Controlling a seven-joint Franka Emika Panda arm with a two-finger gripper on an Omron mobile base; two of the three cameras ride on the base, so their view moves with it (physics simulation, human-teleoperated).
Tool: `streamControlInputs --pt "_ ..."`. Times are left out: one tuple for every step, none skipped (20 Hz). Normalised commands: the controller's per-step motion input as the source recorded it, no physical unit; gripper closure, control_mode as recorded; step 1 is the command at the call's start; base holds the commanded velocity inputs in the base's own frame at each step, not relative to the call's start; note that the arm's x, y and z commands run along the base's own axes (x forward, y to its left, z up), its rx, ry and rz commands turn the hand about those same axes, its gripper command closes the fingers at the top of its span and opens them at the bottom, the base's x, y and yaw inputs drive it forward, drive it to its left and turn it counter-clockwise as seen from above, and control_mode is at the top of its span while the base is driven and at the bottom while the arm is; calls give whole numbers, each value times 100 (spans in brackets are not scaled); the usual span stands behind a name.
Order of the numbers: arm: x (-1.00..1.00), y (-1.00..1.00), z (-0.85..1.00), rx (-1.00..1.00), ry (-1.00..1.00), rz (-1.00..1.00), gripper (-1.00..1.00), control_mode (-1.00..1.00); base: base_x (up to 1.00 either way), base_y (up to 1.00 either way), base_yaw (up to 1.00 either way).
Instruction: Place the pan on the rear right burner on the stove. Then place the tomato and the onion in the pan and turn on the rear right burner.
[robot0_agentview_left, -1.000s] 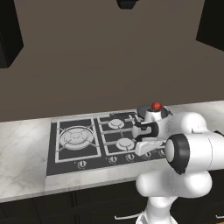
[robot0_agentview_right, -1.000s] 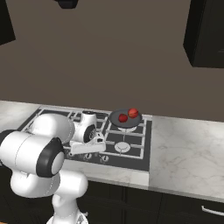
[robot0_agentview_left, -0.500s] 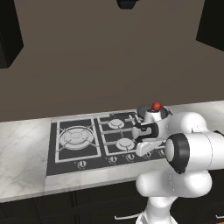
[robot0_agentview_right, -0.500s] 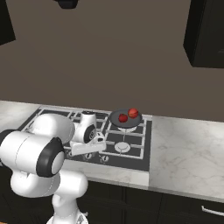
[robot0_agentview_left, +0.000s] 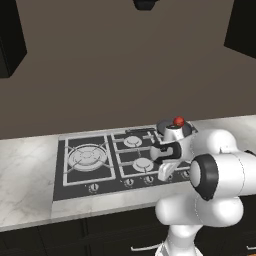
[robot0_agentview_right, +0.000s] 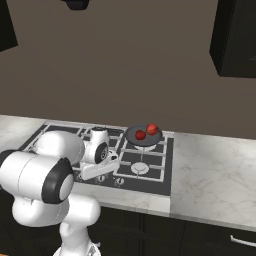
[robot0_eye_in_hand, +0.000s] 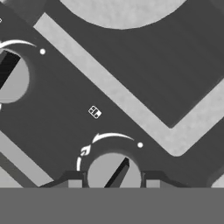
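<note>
- The pan (robot0_agentview_right: 143, 136) sits on the rear right burner of the stove (robot0_agentview_right: 161, 170), the black cooktop set into the marble counter (robot0_agentview_right: 215, 175)
- Two round red items lie inside the pan: one (robot0_agentview_right: 152, 129) toward the back, another (robot0_agentview_right: 140, 135) just beside it nearer the front; which is the tomato and which the onion cannot be told
- In the left base view the pan (robot0_agentview_left: 175, 131) peeks from behind the white arm, one red item (robot0_agentview_left: 178, 121) showing at its rim
- The arm bends low over the front right of the stove, the claw pointing down at the row of knobs along the front edge
- In the hand view the claw (robot0_eye_in_hand: 114, 183) stands closed around a round silver knob (robot0_eye_in_hand: 113, 173), one dark finger (robot0_eye_in_hand: 70, 180) at each side of it, touching
- The knob's dark pointer bar lies at a slant, under a white arc marking
- A second knob (robot0_eye_in_hand: 9, 78) shows at the left edge of that view
</note>
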Motion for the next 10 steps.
streamControlInputs --pt "0 0 -4 2 3 35 100 -100 0 0 0" --pt "0 0 -4 3 3 37 100 -100 0 0 0" --pt "0 0 -2 3 4 37 100 -100 0 0 0" --pt "0 0 -1 4 4 39 100 -100 0 0 0" --pt "0 0 -2 6 4 39 100 -100 0 0 0" --pt "0 0 -5 7 5 40 100 -100 0 0 0" --pt "0 0 -8 7 5 40 100 -100 0 0 0" --pt "0 1 -10 6 5 39 100 -100 0 0 0" --pt "0 1 -10 5 6 38 100 -100 0 0 0" --pt "0 0 -10 6 5 39 100 -100 0 0 0"
